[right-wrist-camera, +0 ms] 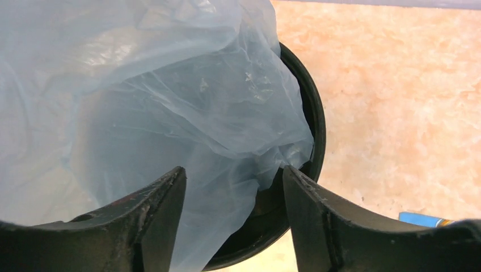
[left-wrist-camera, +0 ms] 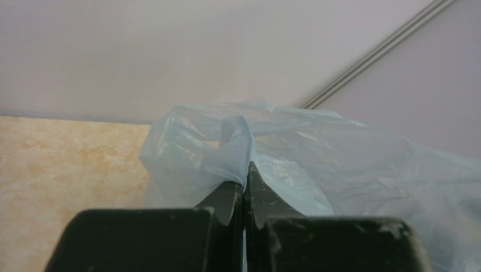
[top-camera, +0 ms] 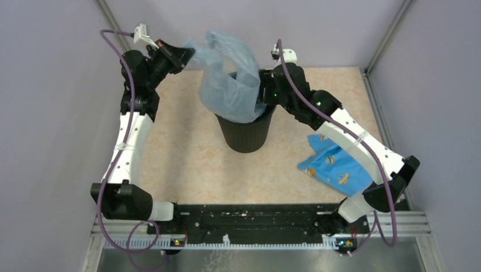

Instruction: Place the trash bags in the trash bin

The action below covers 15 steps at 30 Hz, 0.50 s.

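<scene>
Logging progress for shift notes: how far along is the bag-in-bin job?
Done: part of the trash bag sits in the trash bin mouth. In hand: left gripper shut on a raised fold; right gripper open at the rim. Left: pushing the rest in.

**Top view.** Even, diffuse light from above, moderately bright. The bin [top-camera: 247, 133] throws only a faint, soft shadow on the table [top-camera: 187, 164] at its base and reads as near-featureless black. Detail is slightly soft throughout. The bag [top-camera: 230, 85] carries small pale glints.

**Left wrist view.** The left gripper [left-wrist-camera: 245, 180], at 6 o'clock, is dark, and its near blocks are blurred. The bag beyond it is sharper.

**Right wrist view.** The right gripper [right-wrist-camera: 233, 173], at 6 o'clock, is underexposed. The table at 2 o'clock is bright and somewhat washed out.
</scene>
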Each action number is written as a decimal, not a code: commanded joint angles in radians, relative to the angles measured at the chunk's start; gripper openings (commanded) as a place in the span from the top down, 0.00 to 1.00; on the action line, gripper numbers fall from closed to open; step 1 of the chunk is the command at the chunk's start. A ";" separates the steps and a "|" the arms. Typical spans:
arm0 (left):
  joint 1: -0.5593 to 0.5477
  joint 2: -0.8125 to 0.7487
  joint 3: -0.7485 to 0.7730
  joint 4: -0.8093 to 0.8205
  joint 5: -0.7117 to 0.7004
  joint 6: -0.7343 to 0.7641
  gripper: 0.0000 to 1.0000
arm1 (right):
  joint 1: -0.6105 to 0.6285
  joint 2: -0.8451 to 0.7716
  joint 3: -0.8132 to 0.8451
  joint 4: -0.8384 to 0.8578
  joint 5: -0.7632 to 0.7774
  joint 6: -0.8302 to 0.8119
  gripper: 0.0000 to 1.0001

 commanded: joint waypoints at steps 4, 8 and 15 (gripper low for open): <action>-0.002 0.011 0.023 0.044 0.008 -0.004 1.00 | -0.006 -0.057 -0.016 0.211 -0.092 -0.176 0.25; -0.002 0.012 0.020 0.045 0.017 -0.013 1.00 | -0.068 0.015 0.053 0.250 -0.191 -0.208 0.25; -0.003 0.032 0.018 0.050 0.040 -0.030 1.00 | -0.143 0.077 -0.006 0.344 -0.360 -0.191 0.34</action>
